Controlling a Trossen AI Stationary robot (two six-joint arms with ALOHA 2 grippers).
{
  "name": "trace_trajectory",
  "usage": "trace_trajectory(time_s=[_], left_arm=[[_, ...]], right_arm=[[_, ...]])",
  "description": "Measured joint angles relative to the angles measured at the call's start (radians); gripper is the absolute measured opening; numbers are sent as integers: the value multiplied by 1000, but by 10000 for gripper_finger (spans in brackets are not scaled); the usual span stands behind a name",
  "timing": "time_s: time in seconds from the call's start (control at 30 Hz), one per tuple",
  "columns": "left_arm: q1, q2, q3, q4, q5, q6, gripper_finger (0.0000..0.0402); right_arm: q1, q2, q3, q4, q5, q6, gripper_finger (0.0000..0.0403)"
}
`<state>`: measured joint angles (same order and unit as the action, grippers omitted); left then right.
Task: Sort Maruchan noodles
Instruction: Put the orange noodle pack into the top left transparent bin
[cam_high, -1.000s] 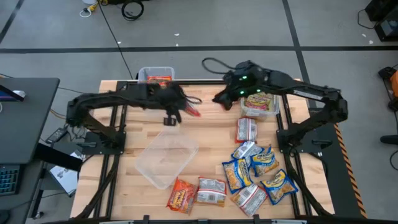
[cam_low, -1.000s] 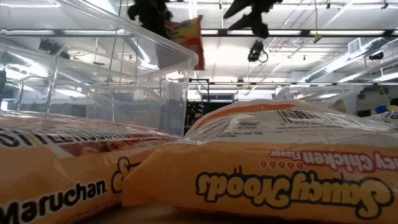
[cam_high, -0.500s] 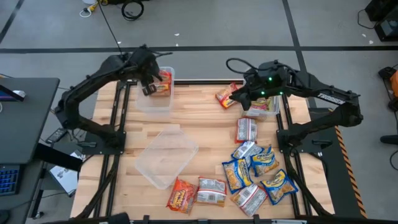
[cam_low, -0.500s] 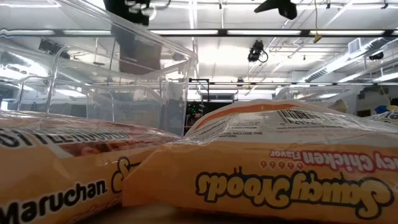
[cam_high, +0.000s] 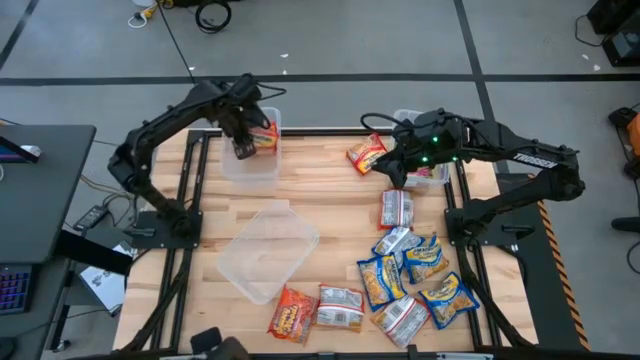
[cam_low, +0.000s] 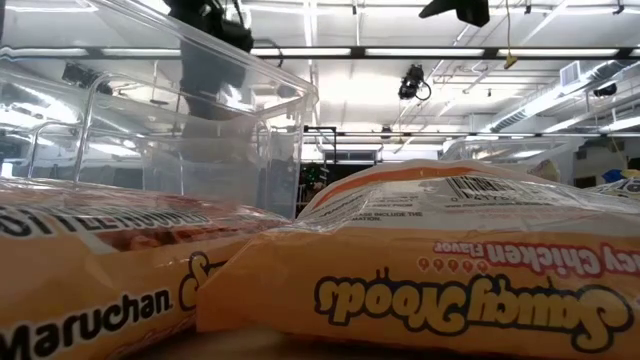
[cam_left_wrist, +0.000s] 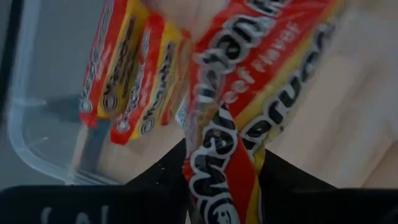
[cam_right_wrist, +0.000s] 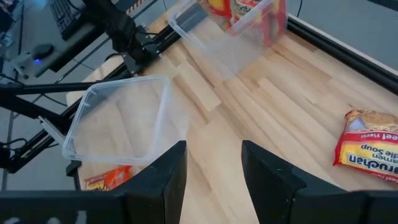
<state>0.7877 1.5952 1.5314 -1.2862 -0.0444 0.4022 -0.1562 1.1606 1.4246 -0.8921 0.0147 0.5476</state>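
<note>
My left gripper (cam_high: 245, 143) hangs over the far-left clear bin (cam_high: 250, 165), shut on an orange-red noodle packet (cam_left_wrist: 249, 93). More orange-red packets (cam_left_wrist: 124, 81) stand in that bin. My right gripper (cam_right_wrist: 212, 149) is open and holds nothing, raised above the table's far right. Beside it another orange-red packet (cam_high: 366, 153) lies flat on the wood. Several blue-and-yellow and silver packets (cam_high: 415, 275) lie in a heap near the right front. My left gripper pinches one end of the orange-red packet (cam_left_wrist: 214, 171) between its two fingers. The fingers come from above and point down. The packet hangs below them over the bin; whether its lower end touches the packets there, I cannot tell.
An empty clear bin (cam_high: 268, 250) sits askew in the table's middle. A far-right bin (cam_high: 432, 172) with packets is partly hidden by my right arm. Two packets (cam_high: 318, 310) lie at the near edge and fill the low view's foreground (cam_low: 430, 270).
My left gripper has swung from the table's far middle toward the left edge, carrying the hanging orange-red packet over the far-left bin, and has turned about. My right gripper has drawn back toward the right edge and up, uncovering the orange-red packet on the wood.
</note>
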Motion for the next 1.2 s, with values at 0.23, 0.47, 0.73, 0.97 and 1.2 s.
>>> trace_trajectory(time_s=[0.23,0.47,0.73,0.97,1.2], left_arm=[[75,103,-1,-22,-12,-26,123],[91,150,-1,45,19,-29,123],[97,238,-1,46,39,-17,123],[122,290,-1,66,34,-16,128],[146,341,-1,79,15,-26,132]], right_arm=[[19,-5,0,-8,-4,3,158],[42,-5,0,-32,13,29,158],[62,-5,0,-31,22,61,158],[88,-5,0,-31,52,88,158],[122,-5,0,-30,74,106,158]])
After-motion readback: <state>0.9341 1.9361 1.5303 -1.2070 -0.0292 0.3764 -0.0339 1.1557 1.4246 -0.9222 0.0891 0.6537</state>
